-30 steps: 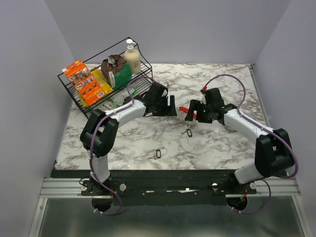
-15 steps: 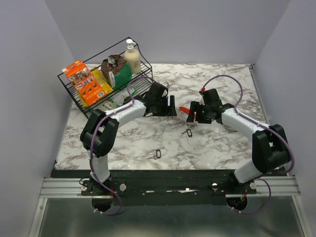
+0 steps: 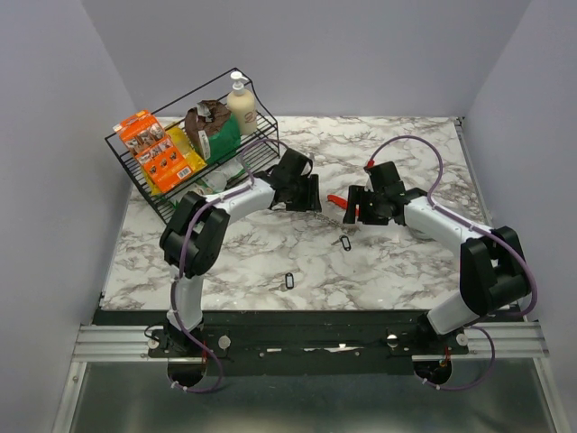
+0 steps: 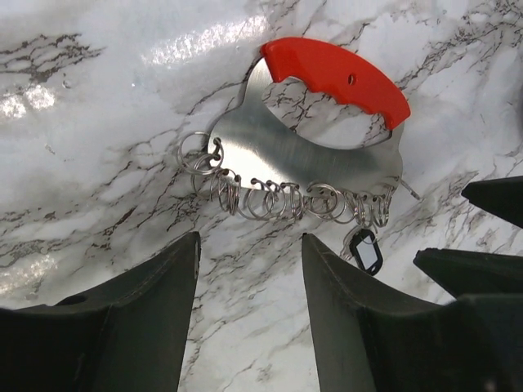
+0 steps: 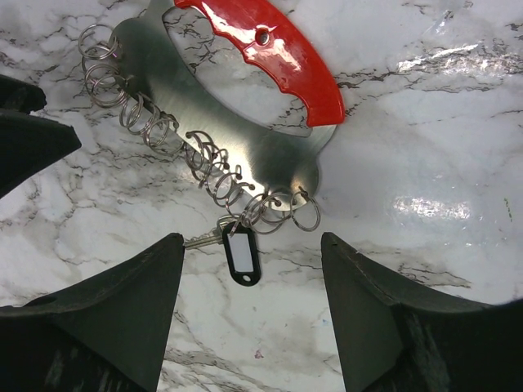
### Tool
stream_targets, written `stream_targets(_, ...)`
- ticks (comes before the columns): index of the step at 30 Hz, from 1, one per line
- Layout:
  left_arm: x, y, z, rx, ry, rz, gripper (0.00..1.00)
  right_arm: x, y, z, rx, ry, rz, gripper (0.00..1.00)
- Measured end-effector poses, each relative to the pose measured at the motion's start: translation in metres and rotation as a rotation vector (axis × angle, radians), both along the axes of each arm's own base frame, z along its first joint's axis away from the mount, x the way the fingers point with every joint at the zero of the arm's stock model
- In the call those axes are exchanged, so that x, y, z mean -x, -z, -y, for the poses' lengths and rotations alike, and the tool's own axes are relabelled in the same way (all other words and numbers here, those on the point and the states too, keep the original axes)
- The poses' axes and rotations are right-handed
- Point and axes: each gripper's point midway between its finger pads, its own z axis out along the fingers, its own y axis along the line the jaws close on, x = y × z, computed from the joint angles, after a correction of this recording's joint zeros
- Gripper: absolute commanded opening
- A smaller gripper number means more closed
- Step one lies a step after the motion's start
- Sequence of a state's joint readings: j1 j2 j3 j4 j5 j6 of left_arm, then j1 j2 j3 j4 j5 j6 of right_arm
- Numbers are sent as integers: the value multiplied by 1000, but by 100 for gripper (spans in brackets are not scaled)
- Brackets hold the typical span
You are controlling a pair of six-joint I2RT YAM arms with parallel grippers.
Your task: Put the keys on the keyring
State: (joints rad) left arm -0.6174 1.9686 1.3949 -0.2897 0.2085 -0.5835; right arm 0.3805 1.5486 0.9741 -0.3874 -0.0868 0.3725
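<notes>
Bench (image 3: 406, 262): slick marble, so the keyring is likely to slide unless it is pinned.
Left end effector (image 4: 249, 241): jaws are parted and nothing is held; it is poised over the row of rings.
Right end effector (image 3: 350, 206): jaws are parted and empty, at the keyring's opposite side.
Keyring (image 4: 302, 155): laid flat at mid-bench between both; best steadied by the plate, with the rings left free.
Keys: one key (image 5: 242, 253) seems hung on an end ring. The other key (image 3: 289, 280) lies loose near the front edge and is to be fetched.

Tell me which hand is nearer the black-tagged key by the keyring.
Right. The right hand hovers right by the black-tagged key; the left hand is farther off, at the other end of the keyring.
</notes>
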Motion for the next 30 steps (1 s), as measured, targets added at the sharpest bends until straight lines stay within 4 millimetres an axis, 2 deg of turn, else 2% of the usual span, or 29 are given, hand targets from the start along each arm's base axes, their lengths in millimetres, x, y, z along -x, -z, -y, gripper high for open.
stream_targets(1,-2,0,1,-1,0,4,50,0,0,0,0,0,0,76)
stream_targets(7,-17,1,6,-18,-3,29,43,0,0,1,6,-3,1,76)
stream_targets(17,-23,11,-4,-86,-27,41,38,0,1,2,14,-8,4,76)
stream_targets(21,-24,13,-3,-88,-26,41,36,0,0,2,18,-15,7,76)
stream_targets(25,-25,18,-2,-89,-27,37,30,0,1,2,20,-18,8,76)
stream_targets(30,-28,23,0,-94,-24,31,29,-1,3,2,25,-23,3,76)
